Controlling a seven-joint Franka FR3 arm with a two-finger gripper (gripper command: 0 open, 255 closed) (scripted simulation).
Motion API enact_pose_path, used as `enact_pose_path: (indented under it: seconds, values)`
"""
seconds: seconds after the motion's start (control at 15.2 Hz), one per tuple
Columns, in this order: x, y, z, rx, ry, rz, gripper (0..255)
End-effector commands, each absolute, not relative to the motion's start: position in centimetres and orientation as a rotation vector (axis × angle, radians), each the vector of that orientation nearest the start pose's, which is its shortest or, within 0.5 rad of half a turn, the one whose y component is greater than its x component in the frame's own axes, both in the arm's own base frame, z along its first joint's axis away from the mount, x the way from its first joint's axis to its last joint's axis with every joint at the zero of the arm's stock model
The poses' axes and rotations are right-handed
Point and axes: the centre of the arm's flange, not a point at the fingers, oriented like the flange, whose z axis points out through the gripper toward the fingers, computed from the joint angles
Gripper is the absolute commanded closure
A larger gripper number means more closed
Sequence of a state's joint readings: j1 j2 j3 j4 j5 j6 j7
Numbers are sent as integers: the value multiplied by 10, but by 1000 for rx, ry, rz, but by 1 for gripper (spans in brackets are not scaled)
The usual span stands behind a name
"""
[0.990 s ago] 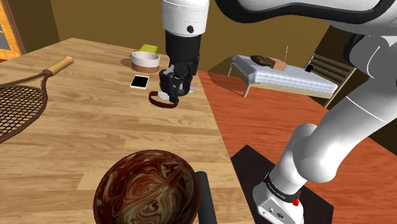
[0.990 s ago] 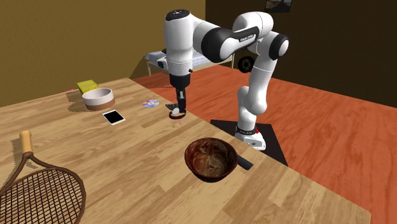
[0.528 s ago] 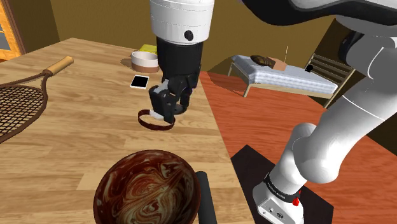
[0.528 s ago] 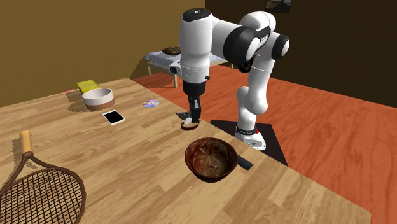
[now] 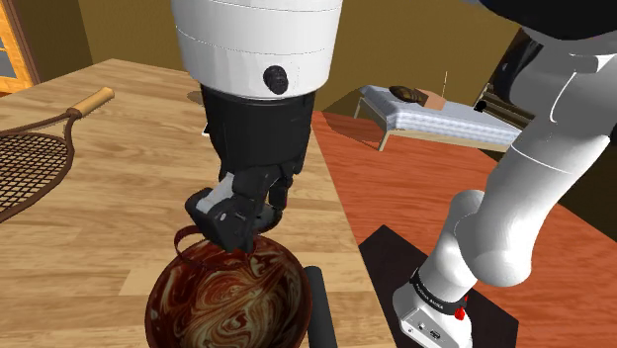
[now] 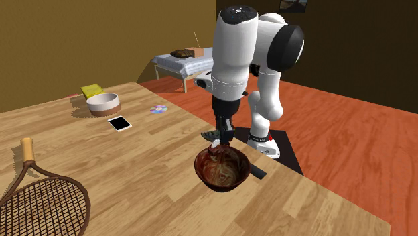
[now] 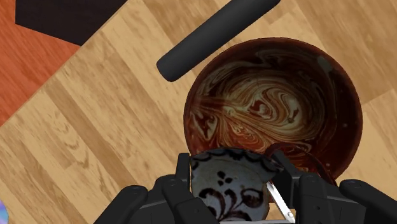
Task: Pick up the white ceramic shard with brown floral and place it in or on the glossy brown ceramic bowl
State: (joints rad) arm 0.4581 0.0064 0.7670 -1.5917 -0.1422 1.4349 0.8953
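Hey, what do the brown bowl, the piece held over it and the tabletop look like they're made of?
The bowl looks like glazed ceramic: glossy brown with cream marbled swirls. The shard seems ceramic too: white, dark brown floral painting, brown rim. The tabletop looks wooden: pale planks with visible grain.

In the wrist view my fingers (image 7: 287, 181) cover both sides of the shard (image 7: 230, 184), and the picture's edge cuts off the part nearest my palm. In the shoulder view my gripper (image 5: 235, 225) hides most of the shard and the far rim of the bowl (image 5: 178, 297); the bottom edge cuts off the bowl's near side and the black bar (image 5: 314, 306), the left edge the racket (image 5: 40, 158). In the second exterior view the shard is too small to make out.
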Motion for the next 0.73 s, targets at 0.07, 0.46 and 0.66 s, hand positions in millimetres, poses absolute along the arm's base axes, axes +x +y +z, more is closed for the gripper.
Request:
enact_pose_path:
  seconds: [0.07, 0.46, 0.66]
  values:
    - [175, 526, 607, -3306, -531, -69, 255]
    - [175, 526, 575, -3306, -531, -69, 255]
    - [175, 526, 559, -3306, -531, -69, 255]
